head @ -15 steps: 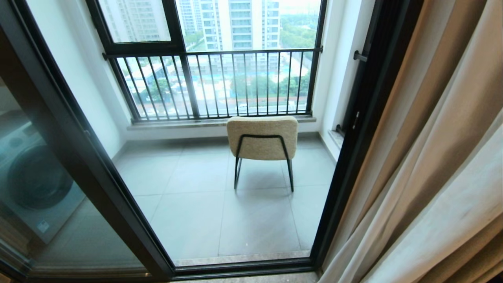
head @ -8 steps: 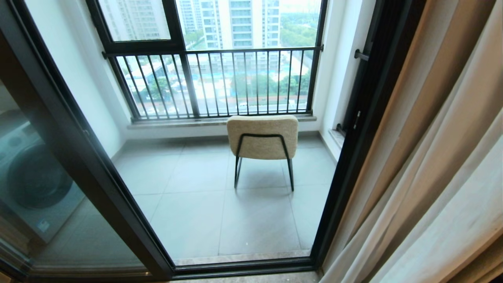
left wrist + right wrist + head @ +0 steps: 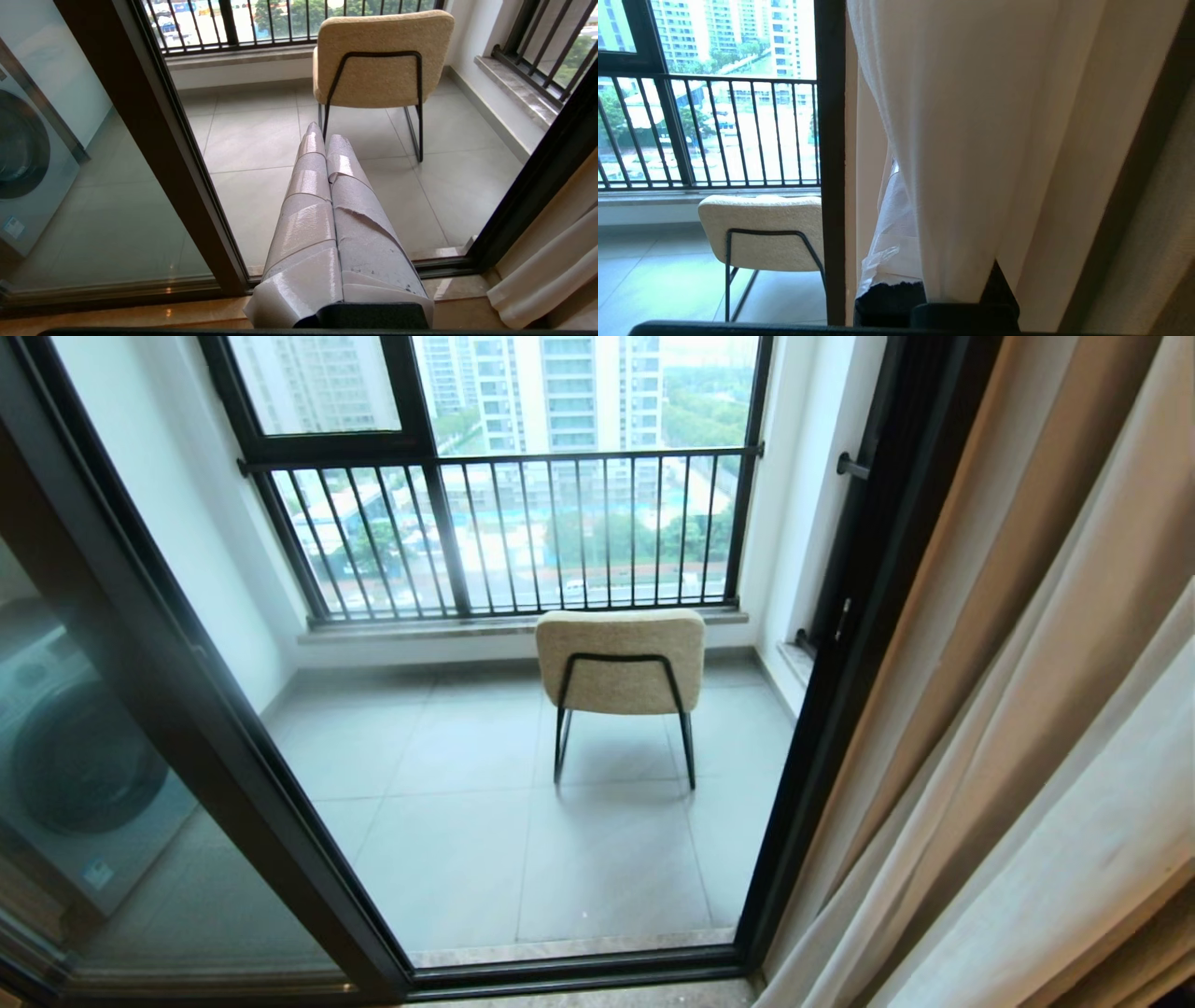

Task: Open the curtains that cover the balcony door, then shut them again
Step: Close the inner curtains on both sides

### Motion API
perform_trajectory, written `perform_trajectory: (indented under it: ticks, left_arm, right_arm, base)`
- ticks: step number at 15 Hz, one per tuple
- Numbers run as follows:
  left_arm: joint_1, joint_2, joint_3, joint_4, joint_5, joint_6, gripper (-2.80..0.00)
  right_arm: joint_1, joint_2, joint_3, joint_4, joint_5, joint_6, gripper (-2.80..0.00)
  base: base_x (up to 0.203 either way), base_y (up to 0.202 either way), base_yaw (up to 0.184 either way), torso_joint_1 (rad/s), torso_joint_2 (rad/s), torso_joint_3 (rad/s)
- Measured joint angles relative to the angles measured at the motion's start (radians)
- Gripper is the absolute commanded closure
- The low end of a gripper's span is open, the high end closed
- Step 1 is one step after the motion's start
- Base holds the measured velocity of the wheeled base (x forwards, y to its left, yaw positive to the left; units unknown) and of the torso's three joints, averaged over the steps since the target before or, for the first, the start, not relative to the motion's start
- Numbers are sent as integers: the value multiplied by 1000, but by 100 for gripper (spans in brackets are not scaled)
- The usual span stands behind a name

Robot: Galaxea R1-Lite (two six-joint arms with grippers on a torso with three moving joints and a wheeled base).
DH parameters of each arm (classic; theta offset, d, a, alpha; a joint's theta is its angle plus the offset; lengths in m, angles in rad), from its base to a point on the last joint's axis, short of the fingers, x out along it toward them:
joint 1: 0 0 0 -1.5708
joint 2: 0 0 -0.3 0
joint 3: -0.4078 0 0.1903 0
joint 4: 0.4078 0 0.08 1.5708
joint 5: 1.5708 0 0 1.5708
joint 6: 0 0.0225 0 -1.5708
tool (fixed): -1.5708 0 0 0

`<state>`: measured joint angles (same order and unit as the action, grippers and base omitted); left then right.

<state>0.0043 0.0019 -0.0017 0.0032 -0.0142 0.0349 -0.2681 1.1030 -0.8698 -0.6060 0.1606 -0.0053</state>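
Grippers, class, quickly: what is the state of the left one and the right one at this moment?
Left gripper: shut, holding nothing, pointing at the balcony door.
Right gripper: shut on the curtains.

The thick beige folded curtains point(image 3: 971, 140) drape over the right gripper point(image 3: 924, 261), hiding all but one paper-wrapped finger point(image 3: 894, 233) (its tip lost in the fabric), while the beige boucle chair point(image 3: 761, 233) is partly hidden behind the dark door frame point(image 3: 831, 163).
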Motion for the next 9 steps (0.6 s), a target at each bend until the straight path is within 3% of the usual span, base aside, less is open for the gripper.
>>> perform_trajectory:
  ticks: [9]
  left_arm:
    - [0,0,0,0,0,-3,0]
  right_arm:
    - [130,60,-1,-172,3,2,0]
  base:
    - [0,179,1,4,1,1]
